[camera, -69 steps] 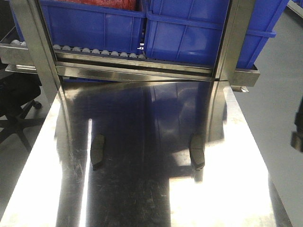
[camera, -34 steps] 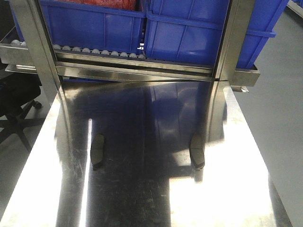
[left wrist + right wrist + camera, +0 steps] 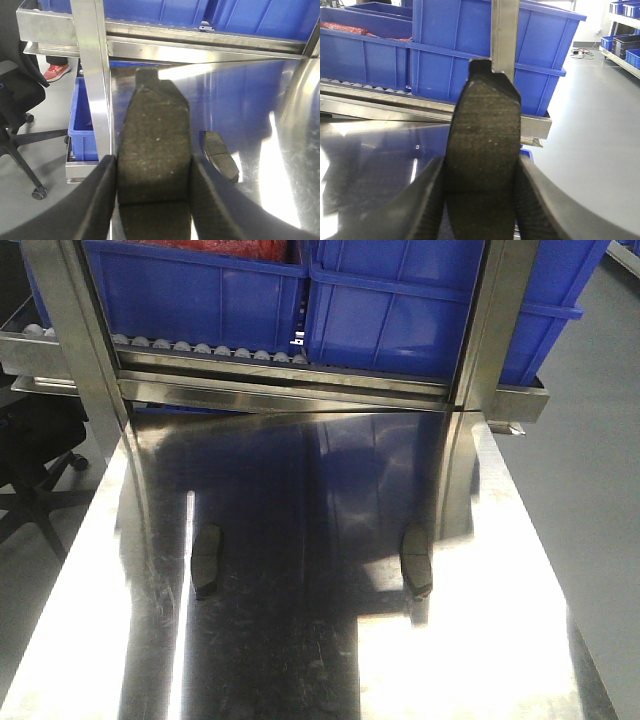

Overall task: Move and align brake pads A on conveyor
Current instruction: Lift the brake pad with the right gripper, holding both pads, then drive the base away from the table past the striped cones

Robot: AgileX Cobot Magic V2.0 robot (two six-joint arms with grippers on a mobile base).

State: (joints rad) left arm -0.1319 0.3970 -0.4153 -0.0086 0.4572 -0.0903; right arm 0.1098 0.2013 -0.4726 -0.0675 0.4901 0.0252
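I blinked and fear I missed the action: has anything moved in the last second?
Barely. A dark shape at the right edge of the front view, perhaps part of an arm, slid out of sight. The left brake pad and the right brake pad lie just where they were on the steel table, and the blue bins have not shifted.
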